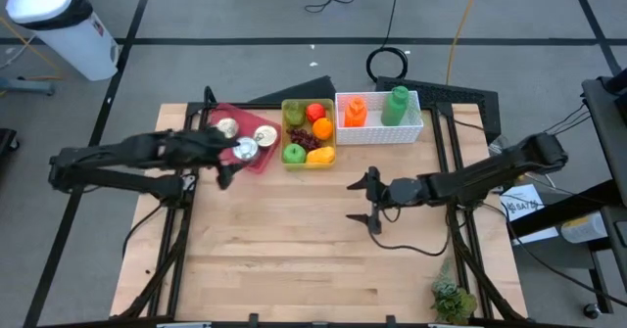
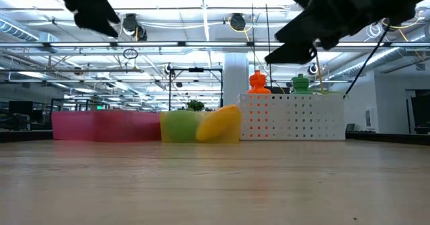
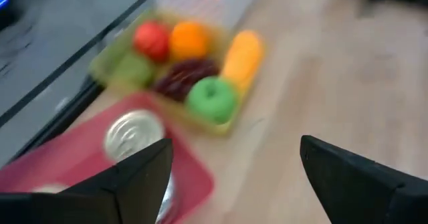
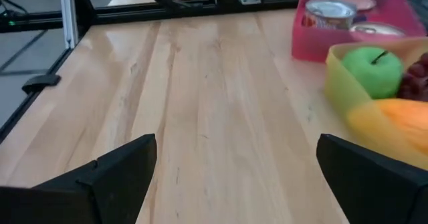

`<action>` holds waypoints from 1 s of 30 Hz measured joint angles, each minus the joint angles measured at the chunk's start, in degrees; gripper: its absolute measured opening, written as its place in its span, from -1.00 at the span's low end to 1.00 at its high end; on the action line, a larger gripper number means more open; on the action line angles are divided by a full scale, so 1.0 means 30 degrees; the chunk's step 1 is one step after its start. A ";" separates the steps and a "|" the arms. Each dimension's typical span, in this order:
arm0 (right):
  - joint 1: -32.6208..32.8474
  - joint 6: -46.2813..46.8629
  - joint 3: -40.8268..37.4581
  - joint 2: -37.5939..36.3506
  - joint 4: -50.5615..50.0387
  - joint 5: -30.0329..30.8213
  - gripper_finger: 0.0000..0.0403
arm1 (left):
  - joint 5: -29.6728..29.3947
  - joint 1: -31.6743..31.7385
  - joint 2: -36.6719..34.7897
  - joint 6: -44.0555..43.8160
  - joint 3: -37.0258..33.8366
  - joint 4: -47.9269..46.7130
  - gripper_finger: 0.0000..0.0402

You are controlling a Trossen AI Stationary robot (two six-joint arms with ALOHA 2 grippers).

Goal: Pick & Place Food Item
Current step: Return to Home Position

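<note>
High view: cans (image 1: 265, 135) near left jaws

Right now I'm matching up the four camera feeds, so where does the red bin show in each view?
High view: red bin, upper left of the table.
Low view: pink wall at the left.
Left wrist view: picture's lower left.
Right wrist view: picture's upper right.
Shared landmark: the yellow fruit bin beside it.

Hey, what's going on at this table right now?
Neither arm is holding anything. The left gripper hangs open just above the red bin, which holds three tuna cans. The right gripper is open over the bare middle of the table. The cans look already packed away.
</note>
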 joint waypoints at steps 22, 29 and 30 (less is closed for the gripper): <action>-0.0007 -0.0029 -0.3990 -1.4151 -0.8977 0.1609 0.94 | 0.1941 -0.5950 -0.7828 0.1037 -1.2924 1.4693 0.64; -0.0007 -0.0749 -0.5685 -1.7722 -0.7688 0.1359 0.94 | 0.2391 -0.6669 -1.1399 0.4240 -1.2429 1.3545 0.64; -0.0007 -0.0940 -0.5893 -1.8168 -0.7532 0.1100 0.94 | 0.2381 -0.6754 -1.1950 0.4582 -1.2437 1.3133 0.64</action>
